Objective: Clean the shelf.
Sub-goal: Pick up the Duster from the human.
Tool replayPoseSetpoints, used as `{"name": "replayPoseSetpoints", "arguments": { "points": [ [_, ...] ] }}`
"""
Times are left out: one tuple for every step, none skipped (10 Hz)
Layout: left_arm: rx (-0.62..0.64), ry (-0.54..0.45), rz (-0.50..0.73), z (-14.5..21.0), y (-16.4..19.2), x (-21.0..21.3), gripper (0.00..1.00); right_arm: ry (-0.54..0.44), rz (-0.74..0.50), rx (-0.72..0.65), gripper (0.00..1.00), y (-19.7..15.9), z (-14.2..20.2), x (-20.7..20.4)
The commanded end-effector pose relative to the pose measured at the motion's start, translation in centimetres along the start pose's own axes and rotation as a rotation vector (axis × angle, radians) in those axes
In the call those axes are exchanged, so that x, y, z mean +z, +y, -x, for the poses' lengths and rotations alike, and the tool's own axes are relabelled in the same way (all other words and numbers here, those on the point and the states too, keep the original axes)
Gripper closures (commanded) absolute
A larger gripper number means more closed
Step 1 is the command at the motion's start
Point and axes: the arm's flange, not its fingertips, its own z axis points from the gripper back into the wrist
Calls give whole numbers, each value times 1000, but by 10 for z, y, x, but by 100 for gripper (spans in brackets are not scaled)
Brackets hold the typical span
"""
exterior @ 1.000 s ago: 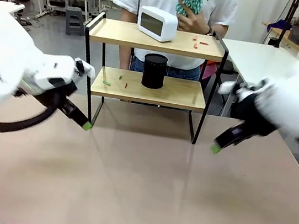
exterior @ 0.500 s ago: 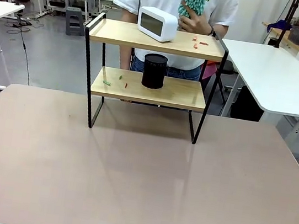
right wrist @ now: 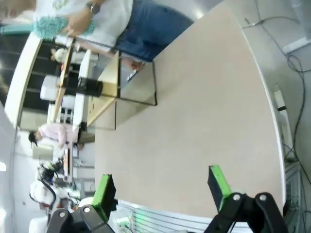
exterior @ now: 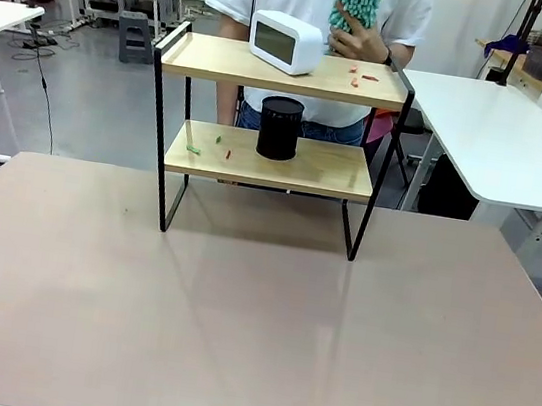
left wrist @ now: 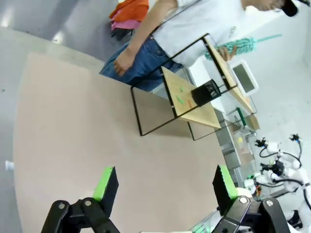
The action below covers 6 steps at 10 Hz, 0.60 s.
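Left claw (left wrist: 165, 182) and right claw (right wrist: 161, 184) gape wide, apparently poised above the table (left wrist: 73, 121), facing the shelf (exterior: 220, 60).

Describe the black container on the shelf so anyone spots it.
Start at the two-tier wooden shelf at the table's far edge. On its lower board, near the middle, stands the black container. It is the one dark upright cylinder; beside it lie tiny scraps, and the white clock sits above.
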Motion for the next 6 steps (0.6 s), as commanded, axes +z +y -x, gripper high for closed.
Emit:
{"name": "replayPoseSetpoints", "arguments": {
  "points": [
    [-66,-3,30,-3,-19,1,0,24,-29,73,0,16,5,4],
    [-66,-3,30,-3,-19,1,0,24,-29,73,0,16,5,4],
    [-66,-3,30,-3,-19,1,0,24,-29,73,0,16,5,4],
    [-66,-3,30,-3,-19,1,0,24,-29,73,0,16,5,4],
    [-66,-3,30,-3,-19,1,0,24,-29,73,0,16,5,4],
    [-66,-3,30,-3,-19,1,0,24,-29,73,0,16,5,4]
  ]
}}
